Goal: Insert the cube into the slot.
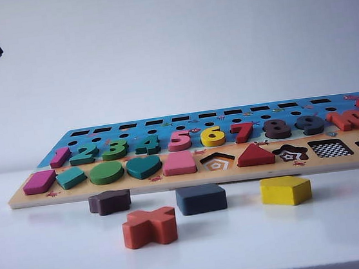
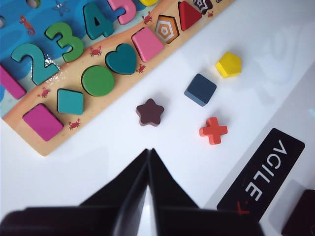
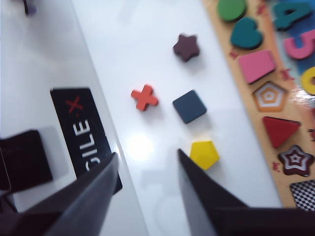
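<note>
Both grippers hang above the white table with nothing in them, and the cube lies loose in front of the puzzle board.

The left gripper (image 2: 149, 153) has its jaws pressed together, holding and touching nothing; the cube (image 2: 201, 89) lies well ahead of its tips, between the star block (image 2: 149, 112) and the yellow pentagon block (image 2: 229, 64). The right gripper (image 3: 146, 162) has its jaws apart and empty, and the cube (image 3: 189, 106) sits just beyond the gap. Only the right wrist view and the exterior view show the slot (image 3: 304, 193), a checkerboard square in the puzzle board (image 1: 191, 178). The exterior view shows the cube (image 1: 201, 199) and the tips of the fingers.
</note>
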You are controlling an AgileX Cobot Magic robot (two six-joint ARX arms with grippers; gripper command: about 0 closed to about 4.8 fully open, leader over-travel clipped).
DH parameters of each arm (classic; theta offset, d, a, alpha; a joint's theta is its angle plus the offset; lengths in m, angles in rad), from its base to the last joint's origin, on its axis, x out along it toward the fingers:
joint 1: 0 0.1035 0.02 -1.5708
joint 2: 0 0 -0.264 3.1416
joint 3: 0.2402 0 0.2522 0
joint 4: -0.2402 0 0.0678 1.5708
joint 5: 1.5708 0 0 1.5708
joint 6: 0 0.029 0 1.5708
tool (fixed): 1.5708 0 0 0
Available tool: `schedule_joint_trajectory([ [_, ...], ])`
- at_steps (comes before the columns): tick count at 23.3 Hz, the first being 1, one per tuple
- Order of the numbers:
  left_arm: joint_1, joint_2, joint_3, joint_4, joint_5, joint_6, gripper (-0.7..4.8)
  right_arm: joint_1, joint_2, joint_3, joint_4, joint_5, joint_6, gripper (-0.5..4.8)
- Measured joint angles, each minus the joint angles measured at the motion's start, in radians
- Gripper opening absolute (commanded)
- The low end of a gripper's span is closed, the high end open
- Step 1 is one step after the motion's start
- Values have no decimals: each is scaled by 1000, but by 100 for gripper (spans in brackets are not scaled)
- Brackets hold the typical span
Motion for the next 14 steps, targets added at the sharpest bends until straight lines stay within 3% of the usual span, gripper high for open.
schedule_joint_trajectory([
  [1,0,0,0,7,0,0,10,3,19,0,-8,0,-22,348],
  [4,0,0,0,39,-3,0,10,3,73,0,-19,0,-121,388],
  [11,0,0,0,45,-3,2,10,3,163,0,92,42,-431,373],
  [14,2,0,0,37,-3,3,10,3,207,0,93,45,-486,373],
])
